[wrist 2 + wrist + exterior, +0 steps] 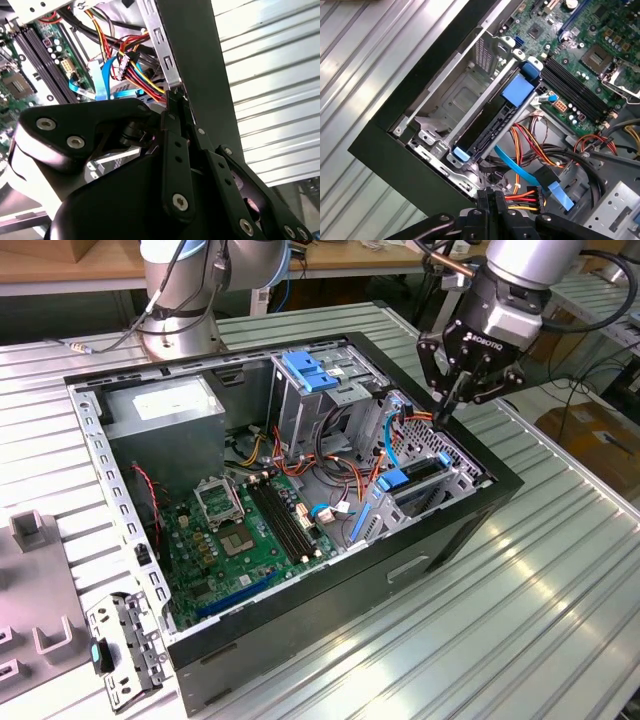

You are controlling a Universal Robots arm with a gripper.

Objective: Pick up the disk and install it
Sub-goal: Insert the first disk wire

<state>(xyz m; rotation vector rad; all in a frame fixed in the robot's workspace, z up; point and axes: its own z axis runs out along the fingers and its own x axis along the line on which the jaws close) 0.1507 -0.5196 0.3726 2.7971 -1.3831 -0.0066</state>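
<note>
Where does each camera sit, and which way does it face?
Exterior view: stands apart, high, looking down into the open computer case; the arm and shut claw show.
First wrist view: on the arm, looking past the claw at the drive cage.
Second wrist view: on the arm, behind the claw, facing cables.
Both wrist views share claw, motherboard and cables.

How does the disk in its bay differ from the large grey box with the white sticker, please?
The disk is slim and stands on edge; the grey box is bulky, its broad face up. The disk carries blue plastic; the grey box carries a white sticker. Both sit inside the case.
</note>
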